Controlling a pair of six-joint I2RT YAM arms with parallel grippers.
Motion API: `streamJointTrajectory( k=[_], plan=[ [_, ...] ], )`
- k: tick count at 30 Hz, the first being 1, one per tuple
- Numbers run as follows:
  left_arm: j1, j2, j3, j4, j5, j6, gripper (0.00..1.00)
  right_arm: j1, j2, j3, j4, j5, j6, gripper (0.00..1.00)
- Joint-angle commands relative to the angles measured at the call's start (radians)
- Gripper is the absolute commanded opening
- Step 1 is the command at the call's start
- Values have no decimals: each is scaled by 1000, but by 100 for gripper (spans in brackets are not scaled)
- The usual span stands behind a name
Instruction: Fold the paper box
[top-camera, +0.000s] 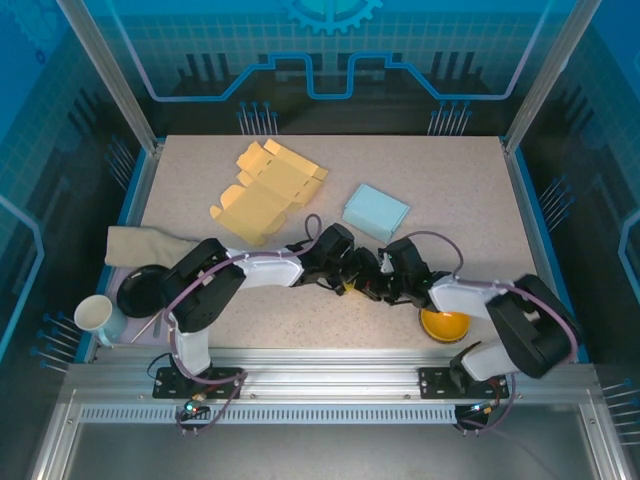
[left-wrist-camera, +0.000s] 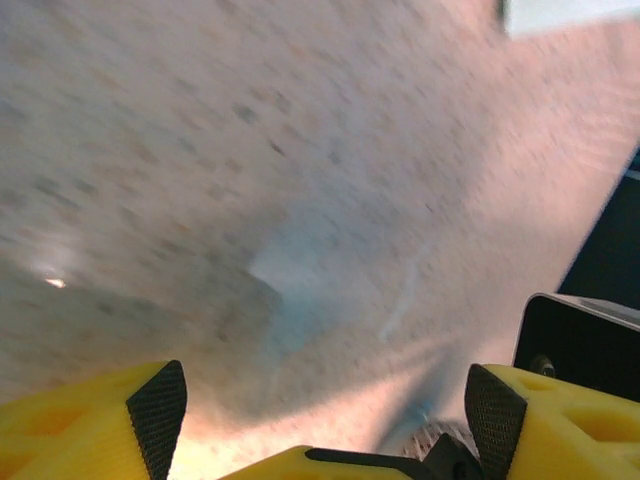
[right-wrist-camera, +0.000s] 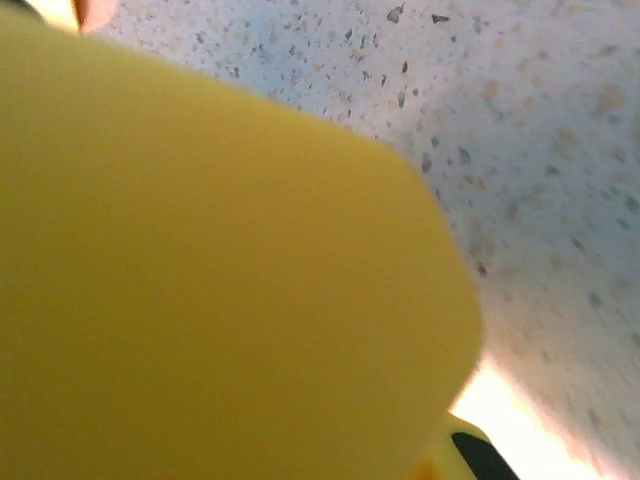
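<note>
Cup (top-camera: 95, 316), black bowl (top-camera: 143, 288), cloth (top-camera: 140, 245) at left edge of table (top-camera: 470, 190). Paper box (top-camera: 265, 190) lies flat, unfolded, back left, well apart from the jaws. Blue box (top-camera: 376, 212) right of it. Left jaws wide open, empty, low over mid-table. Right jaws closed, just beside them. Yellow bowl (top-camera: 445, 325) at near edge, right.

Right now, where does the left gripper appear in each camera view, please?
Top external: the left gripper is near the middle of the speckled tabletop.
Left wrist: along the bottom edge, its yellow fingers apart.
Right wrist: a blurred yellow shape at left; I cannot tell whether it is this gripper.
Shared landmark: the speckled tabletop.
</note>
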Motion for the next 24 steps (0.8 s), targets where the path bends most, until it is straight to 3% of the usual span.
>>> streamJointTrajectory(
  k=[1,8,11,16,20,24],
  plan=[
    [-22,-18,13,-168,52,144,78,-25,-183,27,-54,7,-162,6],
    [130,-135,140,-384,-46,333,79,-205,-383,75,-515,39,-411,7],
    [206,-136,213,-421,-44,428,79,-278,-415,110,-611,52,-492,7],
    [291,-12,425,-443,-19,659,81,-370,-322,191,-563,106,-535,9],
    [329,163,608,-432,26,779,81,-425,-125,284,-437,168,-515,11],
    [342,368,862,-539,16,876,81,-448,73,392,-381,230,-489,13]
  ],
)
